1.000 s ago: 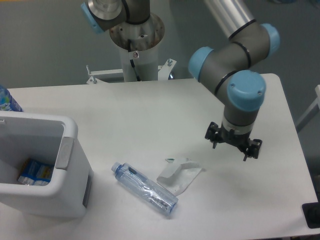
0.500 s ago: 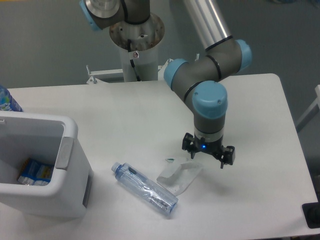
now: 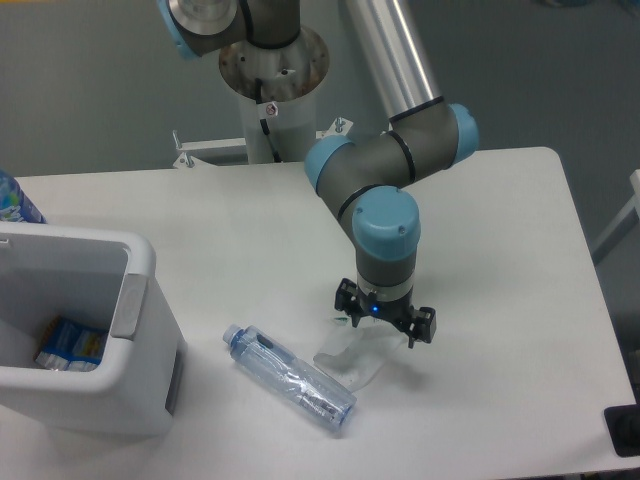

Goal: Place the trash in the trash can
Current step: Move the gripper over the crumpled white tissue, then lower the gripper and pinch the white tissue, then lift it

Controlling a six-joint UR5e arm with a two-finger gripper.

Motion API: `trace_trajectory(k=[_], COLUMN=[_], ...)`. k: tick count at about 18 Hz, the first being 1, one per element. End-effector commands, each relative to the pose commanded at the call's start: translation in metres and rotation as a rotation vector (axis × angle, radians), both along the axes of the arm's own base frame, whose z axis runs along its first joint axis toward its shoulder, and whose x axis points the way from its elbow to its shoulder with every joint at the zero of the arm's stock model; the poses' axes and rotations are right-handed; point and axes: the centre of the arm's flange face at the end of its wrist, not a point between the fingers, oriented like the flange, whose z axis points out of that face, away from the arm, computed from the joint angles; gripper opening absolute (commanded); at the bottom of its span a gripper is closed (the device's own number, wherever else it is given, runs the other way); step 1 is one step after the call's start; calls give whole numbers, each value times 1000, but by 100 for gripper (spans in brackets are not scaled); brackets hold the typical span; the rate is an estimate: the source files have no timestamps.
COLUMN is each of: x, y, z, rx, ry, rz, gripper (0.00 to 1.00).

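The torn white wrapper [image 3: 350,356] is lying flat on the table [image 3: 250,240], just right of the clear bottle [image 3: 290,378], whose capped end is pointing toward the trash can [image 3: 140,310] at the left edge. Neither piece of trash has shifted over the last second. What is changing is the arm: the tool [image 3: 384,322] has been travelling leftward from the open right side of the table and is now hanging directly over the wrapper's upper right edge, fingers spread apart and gripping nothing. That suggests the wrapper is being lined up as the first pick, with the descent and closing not yet begun. The trash can is standing well apart to the left, already holding a blue-and-white packet [image 3: 70,345], so both items are still waiting to be carried over.
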Motion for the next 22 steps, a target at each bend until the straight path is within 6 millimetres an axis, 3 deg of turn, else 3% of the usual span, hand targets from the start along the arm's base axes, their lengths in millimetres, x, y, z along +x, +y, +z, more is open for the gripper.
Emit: trace_trajectory(k=[2,4,10,17,18,22], x=[25,36,30,27,27,26], y=[4,3,9,9,9,12], z=[-8,-9,-1,-5,-4,-1], rx=[-18,-24,-9,-15,-14,-1], ry=[-18,-22,-7,-5,-4,-2], rz=[-31,-44,-44,-42,-41,32], gripper=[100,100,100,99,92,43])
